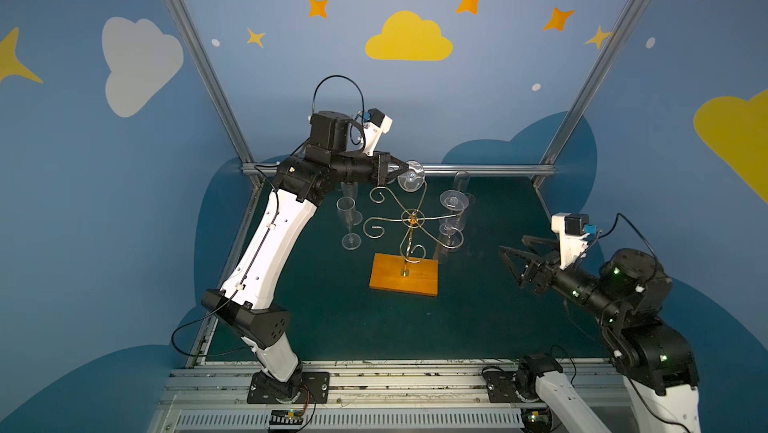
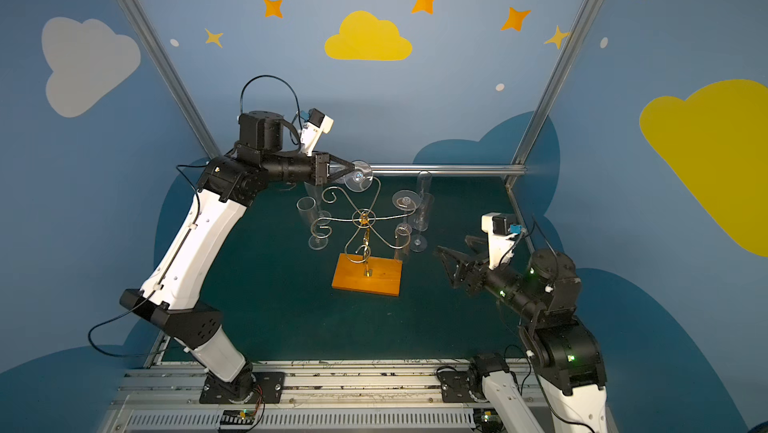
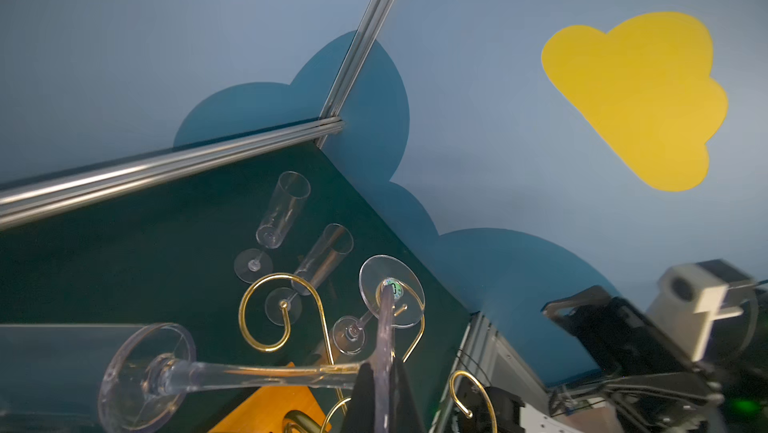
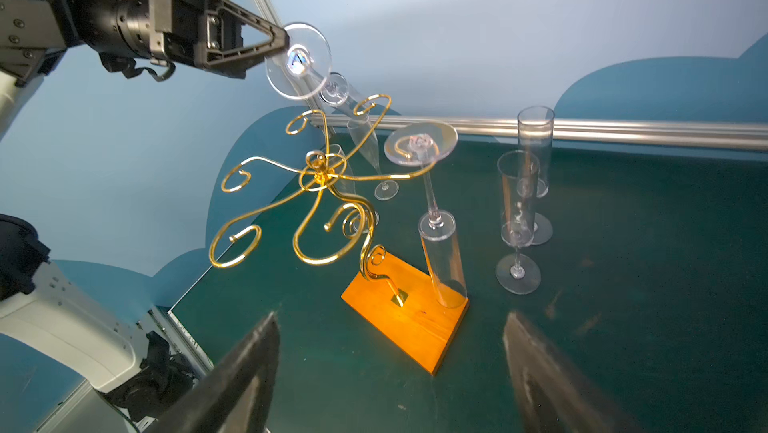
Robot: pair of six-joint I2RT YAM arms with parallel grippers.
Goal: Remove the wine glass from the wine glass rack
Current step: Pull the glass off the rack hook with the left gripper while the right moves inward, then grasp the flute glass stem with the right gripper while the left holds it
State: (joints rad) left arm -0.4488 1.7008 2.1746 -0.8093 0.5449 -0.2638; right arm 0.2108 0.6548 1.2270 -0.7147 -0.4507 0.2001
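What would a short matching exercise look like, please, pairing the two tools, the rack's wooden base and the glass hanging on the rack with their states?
Things: 1 left tool; 2 right tool; 3 rack's wooden base; 4 glass hanging on the rack.
States: A open, holding nothing; B upside down, hung by its foot; C orange-brown, flat on the green mat; D shut on the foot of a second glass.
Pairs: 1-D, 2-A, 3-C, 4-B.
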